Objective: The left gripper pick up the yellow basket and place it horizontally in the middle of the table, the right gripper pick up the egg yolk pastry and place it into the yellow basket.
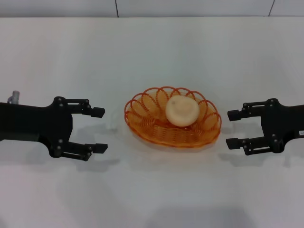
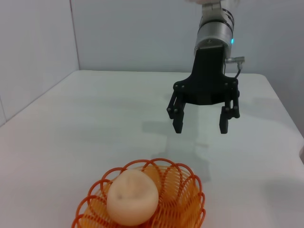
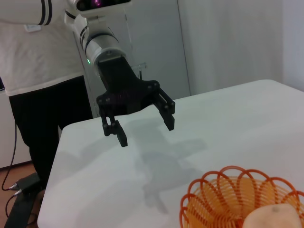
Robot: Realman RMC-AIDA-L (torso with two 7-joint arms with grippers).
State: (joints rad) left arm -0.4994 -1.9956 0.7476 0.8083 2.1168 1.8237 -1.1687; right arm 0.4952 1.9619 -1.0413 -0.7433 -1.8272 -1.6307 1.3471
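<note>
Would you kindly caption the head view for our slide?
Egg yolk pastry inside yellow basket mid-table, open left gripper and right gripper flanking.

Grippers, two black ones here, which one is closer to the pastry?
The right gripper. The egg yolk pastry sits toward the right end of the yellow basket, so the left gripper is farther away. Both are open and hold nothing.

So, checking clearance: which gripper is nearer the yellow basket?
Right, slightly. The right gripper sits open just off the yellow basket on its right; the left gripper, open too, sits a bit farther off its left.
</note>
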